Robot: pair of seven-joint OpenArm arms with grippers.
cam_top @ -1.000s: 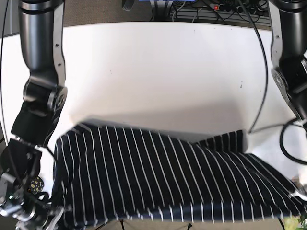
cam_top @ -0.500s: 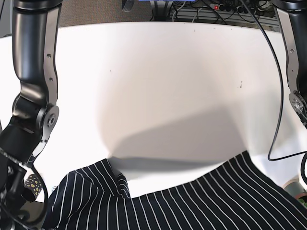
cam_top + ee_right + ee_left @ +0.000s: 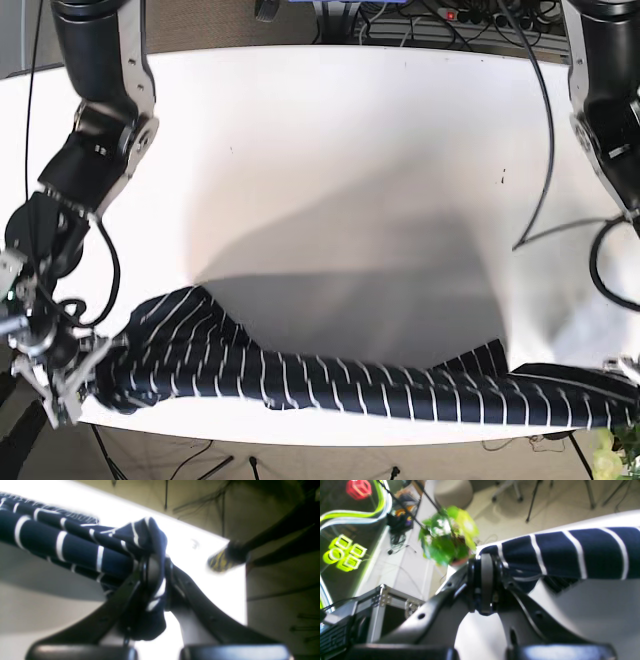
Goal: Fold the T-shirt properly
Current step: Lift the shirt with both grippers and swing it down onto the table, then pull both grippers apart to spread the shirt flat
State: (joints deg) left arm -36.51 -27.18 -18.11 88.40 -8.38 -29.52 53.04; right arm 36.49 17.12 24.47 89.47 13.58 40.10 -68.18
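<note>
1. While stretched between both arms, the T-shirt [image 3: 330, 385] hangs as a long, bunched band along the near edge of the white surface [image 3: 330, 150]; navy with thin white stripes, no print or label readable on it.
2. One end of the T-shirt is bundled at the base view's lower left, the other runs off toward the lower right corner; the middle sags high over the surface edge, with its shadow on the surface behind.
3. Left gripper [image 3: 486, 580]: fingers pressed together on a striped edge of the cloth, which runs off to the right in the left wrist view, taut and high above the surface.
4. Right gripper [image 3: 155, 577]: fingers pinching a thick wad of the fabric; a fold sticks up above the tips and a lump hangs down below them.
5. In the base view the right gripper [image 3: 60, 370] sits at the lower left beside the bundled end; the left gripper is mostly out of frame at the lower right.
6. Background, left wrist view: blurred potted plant [image 3: 447, 537] just past the surface corner, a metal-edged flight case [image 3: 387, 605] on the floor, and a dark wall panel with neon-green cube shapes [image 3: 343, 552] and a red cube logo [image 3: 358, 488]; no readable text.
7. Right wrist view: a blurred yellow-and-black object [image 3: 222, 560] near the far edge of the surface; cannot tell what it is.
8. Cables and a power strip [image 3: 470, 20] lie beyond the far edge of the surface in the base view.
</note>
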